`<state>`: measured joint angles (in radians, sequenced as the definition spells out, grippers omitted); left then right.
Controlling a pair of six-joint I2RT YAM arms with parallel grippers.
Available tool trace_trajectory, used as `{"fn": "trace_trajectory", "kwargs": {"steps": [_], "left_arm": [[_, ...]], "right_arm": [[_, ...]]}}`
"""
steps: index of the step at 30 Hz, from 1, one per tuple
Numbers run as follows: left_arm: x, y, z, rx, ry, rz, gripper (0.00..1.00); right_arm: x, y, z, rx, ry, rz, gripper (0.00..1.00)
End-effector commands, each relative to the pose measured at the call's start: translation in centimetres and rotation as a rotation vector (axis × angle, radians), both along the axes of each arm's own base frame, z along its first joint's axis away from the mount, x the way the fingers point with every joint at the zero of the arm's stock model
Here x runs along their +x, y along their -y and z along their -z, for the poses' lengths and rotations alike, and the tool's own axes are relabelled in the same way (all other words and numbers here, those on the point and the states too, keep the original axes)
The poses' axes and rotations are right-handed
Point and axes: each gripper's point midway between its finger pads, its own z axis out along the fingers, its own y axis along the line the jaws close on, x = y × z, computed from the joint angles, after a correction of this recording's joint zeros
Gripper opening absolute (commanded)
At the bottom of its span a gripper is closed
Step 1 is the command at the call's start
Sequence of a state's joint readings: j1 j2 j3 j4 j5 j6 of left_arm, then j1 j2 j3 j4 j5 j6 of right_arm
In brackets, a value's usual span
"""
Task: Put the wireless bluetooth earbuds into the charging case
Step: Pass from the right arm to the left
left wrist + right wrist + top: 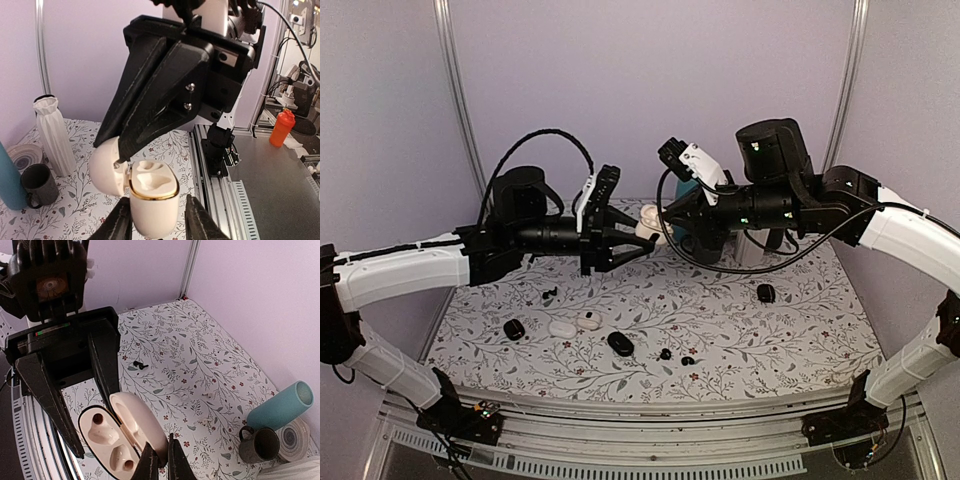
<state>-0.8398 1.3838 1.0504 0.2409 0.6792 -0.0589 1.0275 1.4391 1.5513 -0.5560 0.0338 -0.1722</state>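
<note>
Left fingers: your left gripper (pixel 158 220), jaws partway apart, surrounds the charging case's base in mid-air without gripping it.
Right fingers: your right gripper (pixel 162 462), closed tight, pinches the raised lid (pixel 140 425).
Case: open; both wells bare.
Earbuds: two black earbuds (pixel 665 353) lie on the table (pixel 770 340), near middle, well apart from the case.

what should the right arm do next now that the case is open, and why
Probably let go of the lid once the left end effector grips the base, and bring the right end effector down to the loose earbuds on the table. The right end effector holds the charging case aloft, the lid is swung open and both wells look empty, so fetching a bud seems due.
</note>
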Motion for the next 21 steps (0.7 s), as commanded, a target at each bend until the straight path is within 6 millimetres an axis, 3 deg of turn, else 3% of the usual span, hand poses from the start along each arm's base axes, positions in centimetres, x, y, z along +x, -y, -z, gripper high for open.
{"fn": "trace_trajectory", "kwargs": {"steps": [1, 21], "left_arm": [[-0.55, -0.47, -1.74, -0.058, 0.023, -0.001, 0.37], [-0.22, -0.93, -1.98, -0.073, 0.024, -0.030, 0.34]], "right_arm": [[-0.51, 0.15, -2.36, 0.064, 0.022, -0.006, 0.04], [-0.74, -0.45, -1.96, 0.073, -0.006, -0.026, 0.04]]}}
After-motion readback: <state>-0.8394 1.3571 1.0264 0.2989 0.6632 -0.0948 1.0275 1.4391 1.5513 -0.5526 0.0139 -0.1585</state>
